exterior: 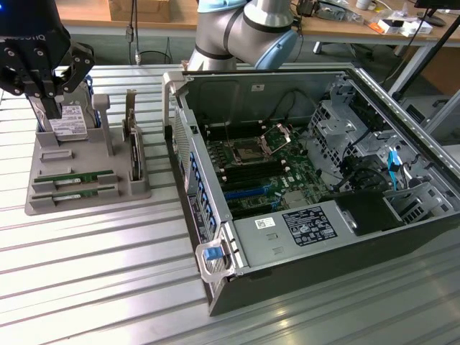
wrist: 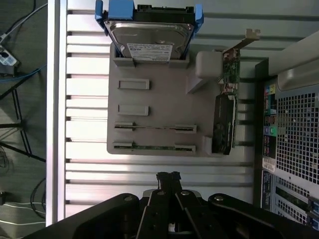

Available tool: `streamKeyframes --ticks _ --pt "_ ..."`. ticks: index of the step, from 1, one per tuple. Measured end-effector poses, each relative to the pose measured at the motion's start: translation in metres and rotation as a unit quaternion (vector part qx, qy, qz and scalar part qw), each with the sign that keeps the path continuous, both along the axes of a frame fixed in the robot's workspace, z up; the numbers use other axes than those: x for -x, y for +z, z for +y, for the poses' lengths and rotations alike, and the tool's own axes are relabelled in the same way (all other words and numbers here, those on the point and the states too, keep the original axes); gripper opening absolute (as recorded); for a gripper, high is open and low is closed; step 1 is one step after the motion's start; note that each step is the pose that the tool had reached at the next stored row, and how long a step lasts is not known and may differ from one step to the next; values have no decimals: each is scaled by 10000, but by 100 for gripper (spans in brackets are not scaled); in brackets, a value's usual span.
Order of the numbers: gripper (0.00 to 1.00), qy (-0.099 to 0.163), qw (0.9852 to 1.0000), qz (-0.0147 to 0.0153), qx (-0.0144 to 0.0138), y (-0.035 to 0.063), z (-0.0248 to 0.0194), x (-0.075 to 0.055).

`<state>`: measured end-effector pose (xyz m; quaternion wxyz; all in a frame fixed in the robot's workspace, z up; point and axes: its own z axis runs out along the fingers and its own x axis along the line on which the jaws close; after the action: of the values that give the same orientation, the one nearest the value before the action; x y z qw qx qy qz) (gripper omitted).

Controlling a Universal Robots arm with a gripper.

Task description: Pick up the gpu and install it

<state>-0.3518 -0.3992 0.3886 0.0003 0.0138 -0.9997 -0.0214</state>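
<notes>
So the gpu (exterior: 85, 192) (wrist: 154, 147) is a dark card with a metal bracket, and it sits on edge in a slot of the gray holder (exterior: 72, 154) (wrist: 159, 94), along the side nearest the PC. Two thin green memory sticks that look pretty much the same stand in other slots, side by side and parallel. Nothing is touching either one.

Also in the holder: a silver hard drive (exterior: 72, 122) (wrist: 149, 42) with a white label, propped in a blue caddy (wrist: 121, 10) at the far end from the sticks.

The end effector (exterior: 50, 108) (wrist: 168, 177) has its fingers pressed together with nothing between them. In the wrist view the tips hang over the bare slats of the counter (exterior: 108, 273) (wrist: 84, 169), just off the holder's edge on the green sticks' side and well above it. In the exterior view it's up at the exterior view's left, in front of the hard drive.

Off to the exterior view's right, the open computer case (exterior: 323, 215) (wrist: 294, 124) lies on its side on the same counter, green motherboard (exterior: 259, 172) exposed, with the robot arm (exterior: 244, 29) rising behind it.
</notes>
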Motion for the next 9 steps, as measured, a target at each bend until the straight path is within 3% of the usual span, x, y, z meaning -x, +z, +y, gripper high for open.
streamKeyframes --ticks 9 --pt "10 338 9994 0 0 0 0 0"
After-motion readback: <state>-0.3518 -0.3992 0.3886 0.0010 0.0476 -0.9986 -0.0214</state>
